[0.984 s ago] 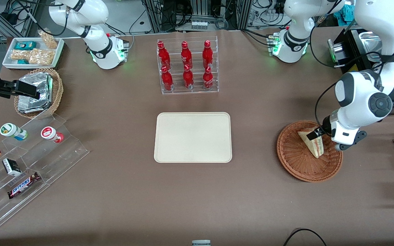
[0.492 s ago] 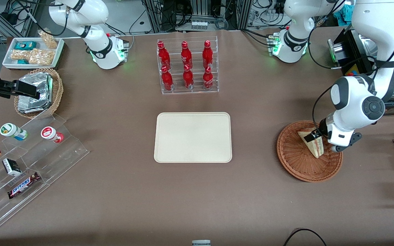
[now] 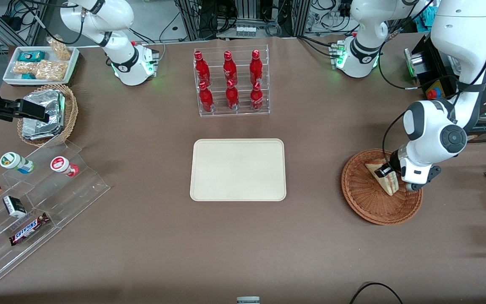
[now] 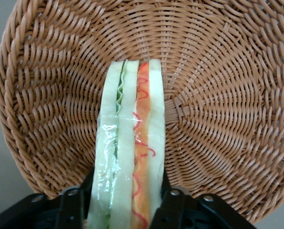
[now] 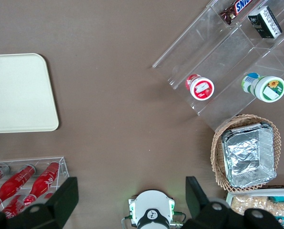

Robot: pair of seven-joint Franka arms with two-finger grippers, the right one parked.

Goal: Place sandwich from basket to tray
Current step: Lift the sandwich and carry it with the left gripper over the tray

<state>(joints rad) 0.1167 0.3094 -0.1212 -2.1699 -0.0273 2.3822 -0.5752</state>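
Your gripper (image 3: pixel 384 174) — low in the basket (image 3: pixel 367 202), fingers (image 4: pixel 173 202) pressed on both flat faces of the sandwich (image 4: pixel 130 152), grasping it | sandwich stands on edge in the basket, toward its 1 o'clock rim in your front view | tray (image 3: pixel 238 169) — bare, well apart toward the table's middle

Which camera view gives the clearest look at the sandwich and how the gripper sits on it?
The left wrist view: the sandwich fills it, standing on edge in the basket, with the gripper straddling it, a finger on each side. The front view shows only a small wedge partly hidden by the arm. The right wrist view misses it.
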